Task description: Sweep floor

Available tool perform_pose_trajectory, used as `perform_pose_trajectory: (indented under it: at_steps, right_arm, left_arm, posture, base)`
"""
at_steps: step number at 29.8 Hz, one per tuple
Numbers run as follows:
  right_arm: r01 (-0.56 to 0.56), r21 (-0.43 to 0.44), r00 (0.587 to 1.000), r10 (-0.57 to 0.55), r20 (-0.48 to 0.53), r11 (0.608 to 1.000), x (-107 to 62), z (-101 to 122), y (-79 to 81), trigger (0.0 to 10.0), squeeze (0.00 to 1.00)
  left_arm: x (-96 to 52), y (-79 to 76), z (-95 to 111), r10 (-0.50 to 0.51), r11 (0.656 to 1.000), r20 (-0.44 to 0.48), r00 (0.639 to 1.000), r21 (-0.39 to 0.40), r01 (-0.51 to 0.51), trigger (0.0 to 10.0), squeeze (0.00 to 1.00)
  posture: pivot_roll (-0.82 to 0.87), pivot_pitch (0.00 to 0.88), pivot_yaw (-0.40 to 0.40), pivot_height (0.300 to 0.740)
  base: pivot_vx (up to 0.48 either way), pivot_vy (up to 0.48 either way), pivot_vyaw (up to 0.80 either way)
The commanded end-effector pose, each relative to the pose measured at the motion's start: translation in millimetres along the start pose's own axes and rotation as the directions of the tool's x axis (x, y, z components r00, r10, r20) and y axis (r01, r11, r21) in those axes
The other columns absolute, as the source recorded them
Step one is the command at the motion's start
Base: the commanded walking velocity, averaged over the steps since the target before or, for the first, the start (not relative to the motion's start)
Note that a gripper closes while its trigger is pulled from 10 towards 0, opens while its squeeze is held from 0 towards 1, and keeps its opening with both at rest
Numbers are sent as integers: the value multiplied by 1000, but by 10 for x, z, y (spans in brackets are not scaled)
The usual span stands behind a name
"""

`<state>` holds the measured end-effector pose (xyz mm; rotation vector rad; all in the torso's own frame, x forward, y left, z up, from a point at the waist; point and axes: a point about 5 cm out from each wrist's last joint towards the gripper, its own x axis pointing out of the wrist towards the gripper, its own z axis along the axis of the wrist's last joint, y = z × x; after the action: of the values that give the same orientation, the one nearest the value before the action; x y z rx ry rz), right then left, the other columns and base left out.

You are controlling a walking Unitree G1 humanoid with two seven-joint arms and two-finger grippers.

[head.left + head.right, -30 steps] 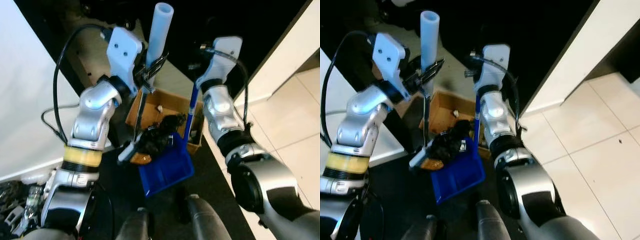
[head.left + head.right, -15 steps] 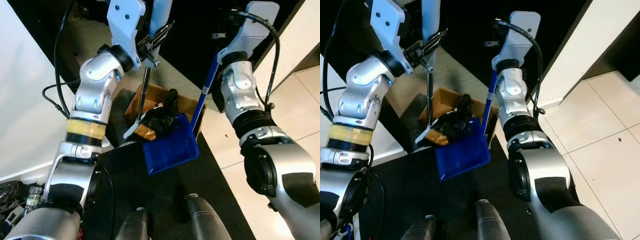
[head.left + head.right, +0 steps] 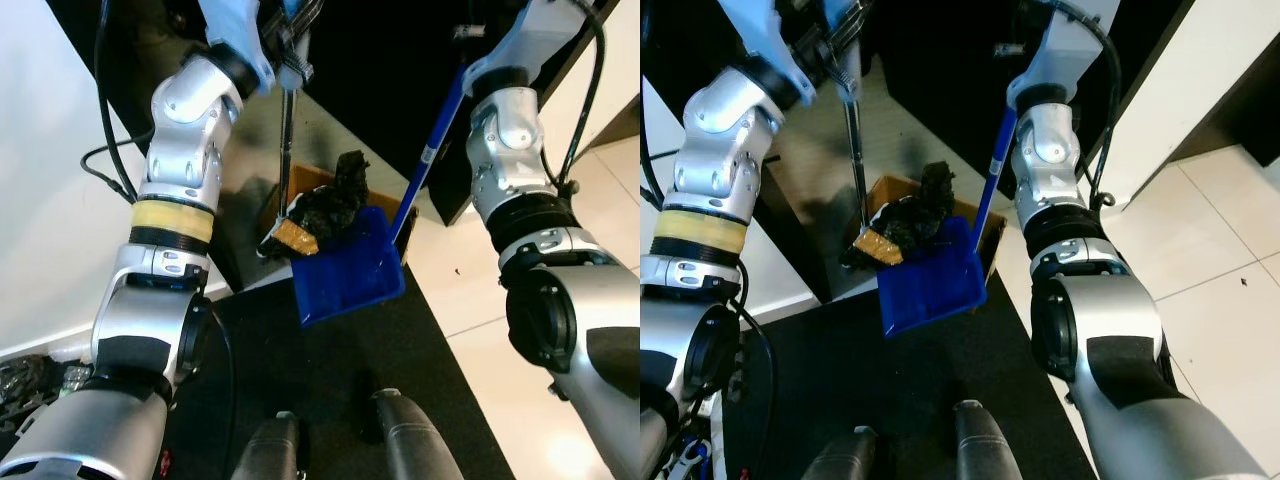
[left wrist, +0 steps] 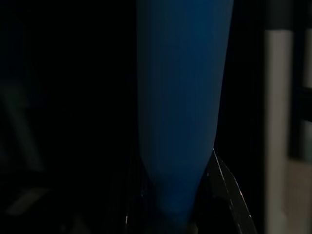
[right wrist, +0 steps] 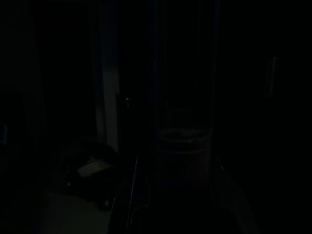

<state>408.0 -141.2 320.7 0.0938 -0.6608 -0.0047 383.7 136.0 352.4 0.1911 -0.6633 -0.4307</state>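
Left gripper (image 3: 290, 35) closed on the broom (image 3: 287, 130) at 12 o'clock. Right gripper's fingers could not be told; its arm carried the blue dustpan (image 3: 347, 270), centre, loaded with dark debris (image 3: 330, 205) above the cardboard box (image 3: 890, 190). Judged late: gathering done, emptying left.

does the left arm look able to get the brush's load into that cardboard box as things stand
Probably yes. The left pincer holds the brush by its handle, its head against the dark debris at the blue dustpan lip, right over the open cardboard box, with nothing between.
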Motion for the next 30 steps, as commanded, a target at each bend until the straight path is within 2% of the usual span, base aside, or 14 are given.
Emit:
perform_pose_trajectory:
  at_steps: [1,5,6,11,12,14,17,20,21,22,25,27,28,30]
  right_arm:
    - [31,11,999,-32,33,999,48,82,-73,10000,0]
    - [34,-6,999,-33,32,999,56,89,-110,10000,0]
    - [37,-38,999,-36,31,999,49,81,-136,10000,0]
    - [34,-98,999,-33,10,995,16,26,-169,10000,0]
    - [29,-125,1000,-29,-4,992,-8,-10,-182,10000,0]
    - [29,-125,1000,-29,-4,992,-8,-10,-182,10000,0]
    - [27,-198,999,-33,-28,980,-70,-85,-268,10000,0]
    - [40,-205,999,-44,-13,978,-38,-22,-372,10000,0]
    - [40,-205,999,-44,-13,978,-38,-22,-372,10000,0]
    - [45,-203,999,-47,-6,978,-11,24,-425,10000,0]
    - [50,-200,999,-51,0,979,12,61,-465,10000,0]
    - [44,-168,999,-48,-18,985,59,116,-548,10000,0]
    - [44,-168,999,-48,-18,985,59,116,-548,10000,0]
    - [40,-124,998,-46,-42,991,98,150,-601,10000,0]
  left_arm:
    - [79,-30,130,31,999,82,996,20,-32,10000,0]
    - [104,-38,67,108,993,72,992,29,-110,10000,0]
    - [115,-69,4,145,988,68,987,48,-148,10000,0]
    - [96,-174,-159,153,985,26,988,80,-154,10000,0]
    - [68,-227,-250,146,984,-3,989,105,-145,10000,0]
    - [68,-227,-250,146,984,-3,989,105,-145,10000,0]
    - [-56,-259,-479,163,964,-95,982,226,-138,10000,0]
    - [-110,-59,-449,231,927,-85,969,321,-192,10000,0]
    - [-110,-59,-449,231,927,-85,969,321,-192,10000,0]
    - [-128,55,-403,260,908,-67,963,355,-221,10000,0]
    - [-142,148,-365,281,893,-50,958,380,-242,10000,0]
    - [-190,331,-295,311,875,-29,950,398,-274,10000,0]
    - [-190,331,-295,311,875,-29,950,398,-274,10000,0]
    - [-242,456,-265,328,873,-27,944,389,-293,10000,0]
  posture:
    - [-25,155,-39,740]
    - [-24,155,-40,740]
    - [-24,155,-40,740]
    - [-22,158,-41,740]
    - [-21,161,-39,740]
    - [-21,161,-39,740]
    - [-22,163,-36,740]
    - [-19,167,-36,740]
    - [-19,167,-36,740]
    - [-17,166,-37,740]
    - [-17,165,-36,740]
    - [-16,163,-37,740]
    - [-16,163,-37,740]
    - [-15,162,-37,740]
  base:
    - [0,0,0]
    - [0,0,0]
    - [0,0,0]
    - [0,0,0]
    - [0,0,0]
    - [0,0,0]
    - [0,0,0]
    - [0,0,0]
    - [0,0,0]
    - [0,0,0]
    - [0,0,0]
    - [0,0,0]
    - [0,0,0]
    - [0,0,0]
